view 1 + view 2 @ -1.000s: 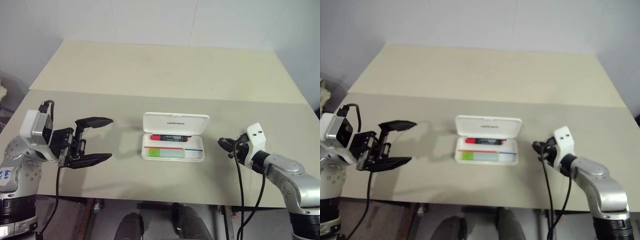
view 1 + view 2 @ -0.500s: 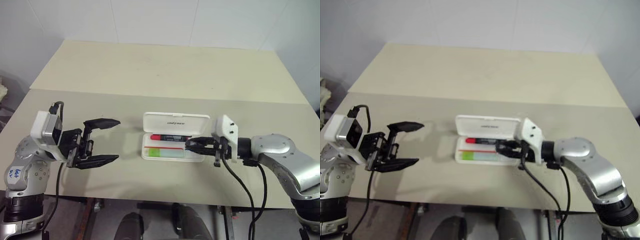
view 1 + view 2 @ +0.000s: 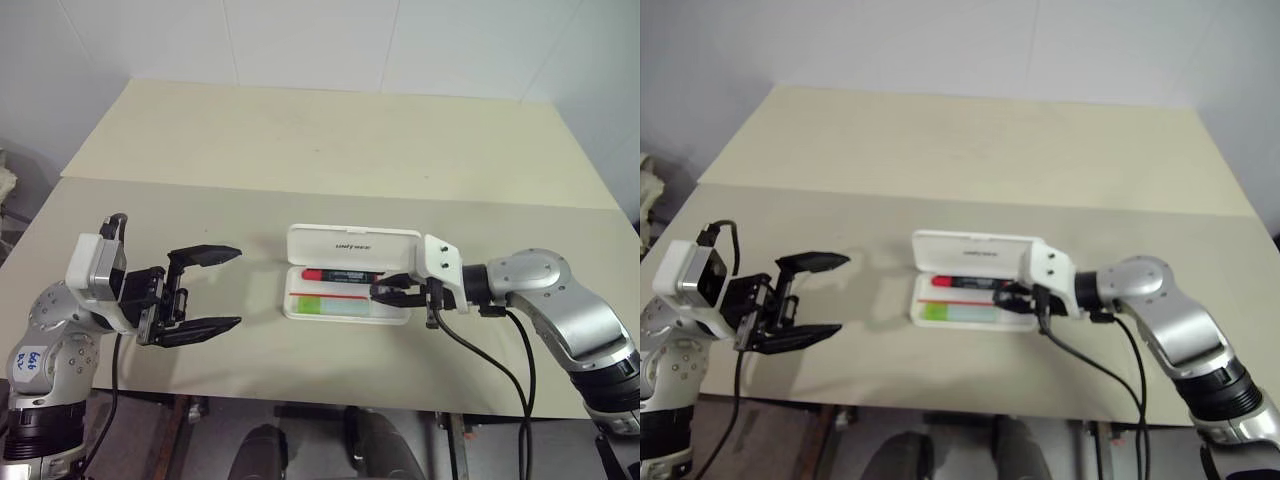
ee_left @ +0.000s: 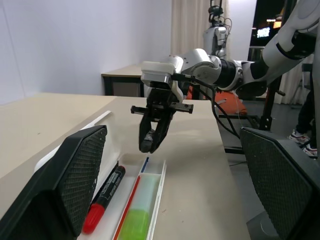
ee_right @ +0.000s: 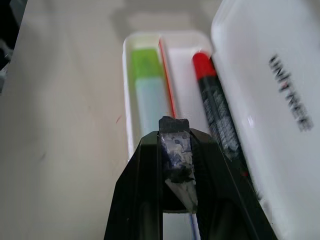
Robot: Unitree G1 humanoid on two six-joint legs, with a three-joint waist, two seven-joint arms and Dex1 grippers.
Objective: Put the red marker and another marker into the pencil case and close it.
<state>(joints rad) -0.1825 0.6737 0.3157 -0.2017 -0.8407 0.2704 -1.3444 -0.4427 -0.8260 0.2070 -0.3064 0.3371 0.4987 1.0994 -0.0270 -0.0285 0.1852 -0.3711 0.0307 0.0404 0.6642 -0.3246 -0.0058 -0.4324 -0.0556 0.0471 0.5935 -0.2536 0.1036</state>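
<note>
Open case [image 3: 348, 284] mid-tabletop [image 3: 300, 150] holds red marker [image 3: 341, 274] and green marker [image 3: 330, 306]. Right gripper [image 3: 384, 291], jaws closed, hovers over its right end; left gripper [image 3: 215, 288] open. Closing step: next, swing the lid shut.

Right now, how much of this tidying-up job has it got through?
Most of it. The red marker and the green highlighter both lie inside the pencil case. In hand: the right gripper, fingers shut on a small dark item, hangs over the case's right end. The left gripper waits open to the case's left. Left to do: the lid stands up, so the case needs closing.
</note>
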